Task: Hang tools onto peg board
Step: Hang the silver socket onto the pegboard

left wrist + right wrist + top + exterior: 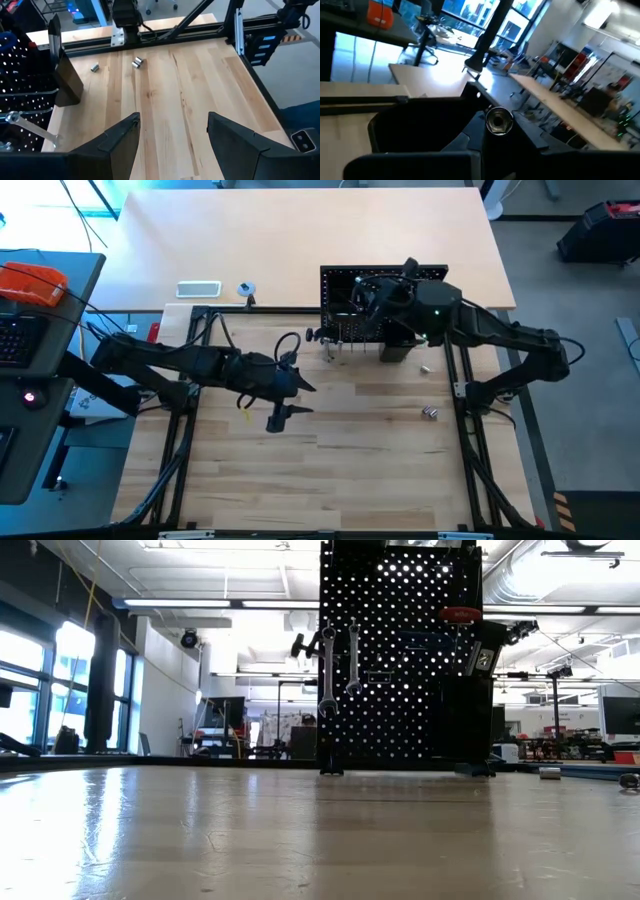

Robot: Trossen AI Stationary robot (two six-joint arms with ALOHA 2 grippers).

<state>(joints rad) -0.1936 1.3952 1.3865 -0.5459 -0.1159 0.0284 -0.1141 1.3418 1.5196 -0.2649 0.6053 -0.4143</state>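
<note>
The black peg board [385, 305] stands upright at the table's far middle. Two silver wrenches [340, 665] hang on its hooks, and a red-handled tool [458, 614] sits near its top. My right gripper [364, 294] is above the board's top edge, shut on a small silver metal bit [499, 121]. My left gripper [172, 132] hovers open over bare table left of the board [300, 398], with nothing between its fingers. Three more metal bits [430, 412] [425, 368] lie on the table to the right. My right gripper pinches the round silver bit [499, 121] between its two dark fingers [470, 130], near their free ends. The bit's hollow end faces the wrist camera. It is lifted clear of the table, up by the top of the peg board.
A black bin [65, 75] stands at the board's foot. Black frame rails [180, 440] run along the table's left and right sides. A white device [198, 289] and a tape roll [246, 288] lie beyond the far rail. The near half of the table offers free room.
</note>
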